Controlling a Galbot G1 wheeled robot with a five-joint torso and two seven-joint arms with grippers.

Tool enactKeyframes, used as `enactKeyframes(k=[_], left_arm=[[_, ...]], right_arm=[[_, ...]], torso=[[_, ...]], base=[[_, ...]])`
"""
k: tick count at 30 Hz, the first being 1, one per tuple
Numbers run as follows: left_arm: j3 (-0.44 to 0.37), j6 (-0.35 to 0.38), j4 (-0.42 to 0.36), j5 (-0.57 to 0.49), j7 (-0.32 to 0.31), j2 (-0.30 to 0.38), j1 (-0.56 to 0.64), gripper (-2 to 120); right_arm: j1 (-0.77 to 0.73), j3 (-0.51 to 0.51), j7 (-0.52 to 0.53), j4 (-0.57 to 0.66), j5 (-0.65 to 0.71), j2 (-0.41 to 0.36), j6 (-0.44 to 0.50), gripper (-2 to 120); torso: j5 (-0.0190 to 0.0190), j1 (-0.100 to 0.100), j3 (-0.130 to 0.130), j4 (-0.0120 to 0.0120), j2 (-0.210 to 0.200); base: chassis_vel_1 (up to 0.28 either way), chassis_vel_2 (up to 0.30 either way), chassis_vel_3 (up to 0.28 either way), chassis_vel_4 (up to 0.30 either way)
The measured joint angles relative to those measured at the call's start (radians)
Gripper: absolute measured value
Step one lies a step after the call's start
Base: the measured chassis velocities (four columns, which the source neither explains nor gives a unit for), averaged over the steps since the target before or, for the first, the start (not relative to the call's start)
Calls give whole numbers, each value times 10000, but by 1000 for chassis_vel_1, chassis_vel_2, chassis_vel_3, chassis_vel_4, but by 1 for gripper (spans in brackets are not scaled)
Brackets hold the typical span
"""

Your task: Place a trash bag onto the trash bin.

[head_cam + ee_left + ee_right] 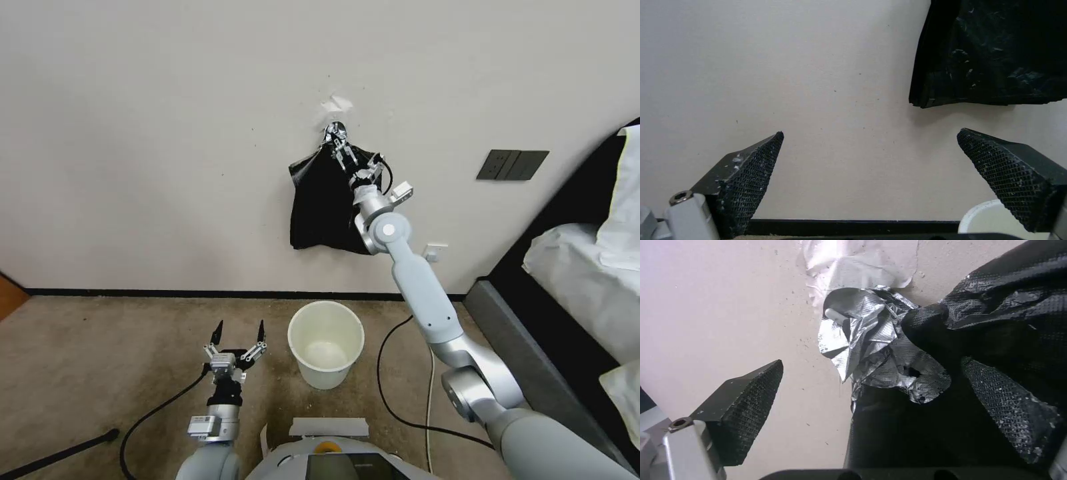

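Your right pincer (341,145) is up at the wall, fingers spread wide, at the silvery crinkled knot (871,350) where the flat black bundle of plastic bags (323,207) hangs. In the right wrist view one meshed fingertip (751,396) sits clear against bare wall; the other fingertip (1009,406) lies against black plastic, touching or just in front of it, can't tell which. Nothing is gripped. A torn patch of pale tape (858,260) is stuck on the wall just above the knot. The bundle hangs flat against the cream wall (133,133), its lower edge well above the floor.

Your left pincer (239,333) hovers low over the beige carpet (87,360), fingers wide apart and pointing up at the wall, holding nothing. Just beside it on the robot's right stands the small round cream-white plastic trash bin (326,343), upright on the carpet below the bundle, open mouth up, no liner in it. In the left wrist view you see the bin's rim (980,213) behind one fingertip.

A black cable (393,393) loops on the carpet beside the bin. A dark double wall plate (512,165) sits to the right of the bundle, with a bed and white bedding (587,267) at the far right.
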Motion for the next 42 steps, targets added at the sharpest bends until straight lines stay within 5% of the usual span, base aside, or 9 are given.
enactKeyframes(k=[12,37,42], left_arm=[[10,42,-168,-17,-85,-23,68,100],[-22,145,-406,32,-255,-85,237,100],[-23,141,-414,43,-263,-84,256,100]], right_arm=[[389,-299,-399,-84,60,10,-88,99],[65,-3,-725,-395,-120,74,-39,3],[64,-117,-927,-460,-308,38,69,0]], torso=[[-1,-1,0,2,0],[0,-1,-1,2,0],[0,0,-1,2,0]], base=[[0,0,0,0],[0,0,0,0],[0,0,0,0]])
